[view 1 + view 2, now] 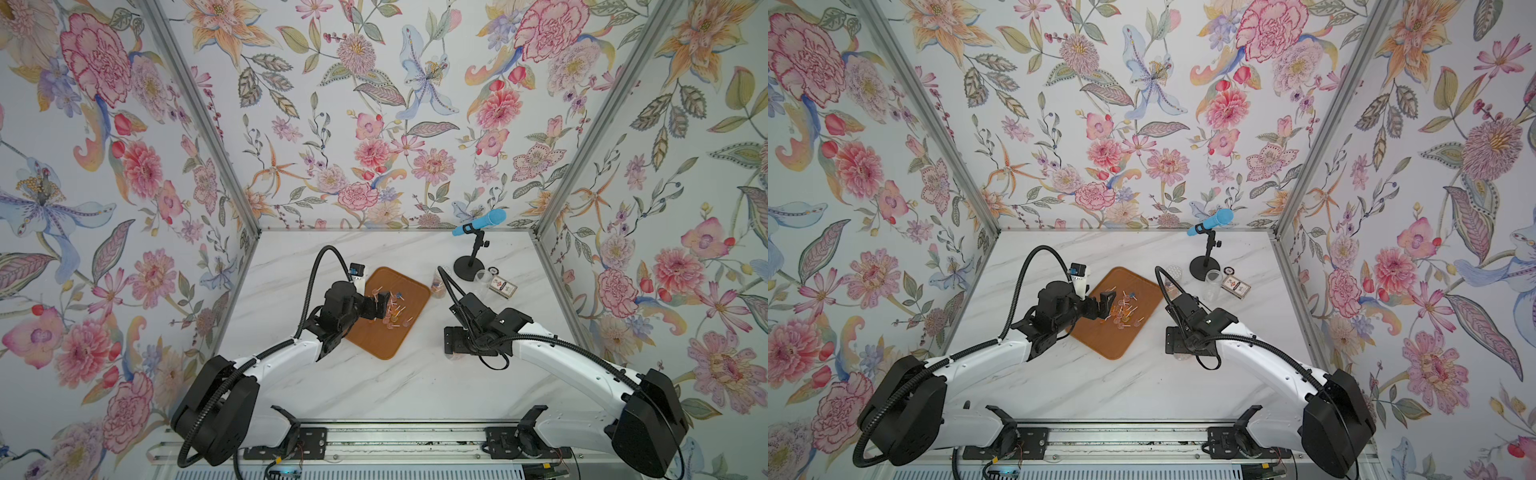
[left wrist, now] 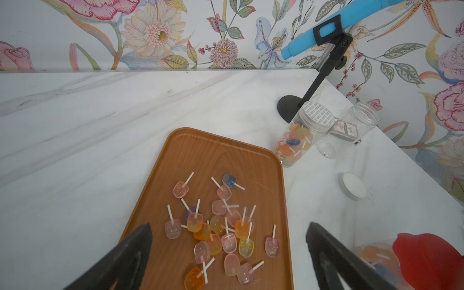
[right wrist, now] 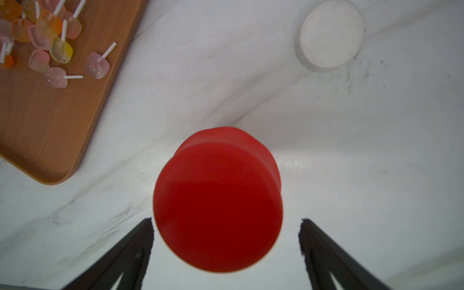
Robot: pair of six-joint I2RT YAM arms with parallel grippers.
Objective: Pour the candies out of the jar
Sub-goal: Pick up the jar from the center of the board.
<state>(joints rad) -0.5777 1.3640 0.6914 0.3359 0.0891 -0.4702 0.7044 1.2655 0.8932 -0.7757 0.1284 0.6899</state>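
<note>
**Top views.** A brown tray (image 1: 376,345) lies on the marble counter (image 1: 374,386), with the candies (image 1: 392,312) strewn over its middle. The left fingers (image 1: 382,301) hover above the tray at the edge of the heap. The right arm (image 1: 540,345) bends down over the counter beside the tray, and its fingers are over a jar. At the far right stand a blue microphone (image 1: 480,224) on its stand, a capped jar (image 1: 438,284) holding more candies, an empty jar (image 1: 484,278) and a card box (image 1: 503,287).

**Left wrist view.** The left fingers (image 2: 135,246) are spread wide and hold nothing. The candies (image 2: 216,226) lie loose on the tray (image 2: 213,155) below them. Off the tray, a red-lidded jar (image 2: 376,256) with candies inside stands on the counter, and a white lid (image 2: 352,185) lies near it.

**Right wrist view.** The right fingers (image 3: 133,246) are spread wide, one on each side of the jar's red lid (image 3: 218,200). A gap shows on one side; whether the other finger touches the lid cannot be told. The white lid (image 3: 331,34) lies well beyond. A corner of the tray (image 3: 50,125) with candies (image 3: 50,37) shows to one side.
</note>
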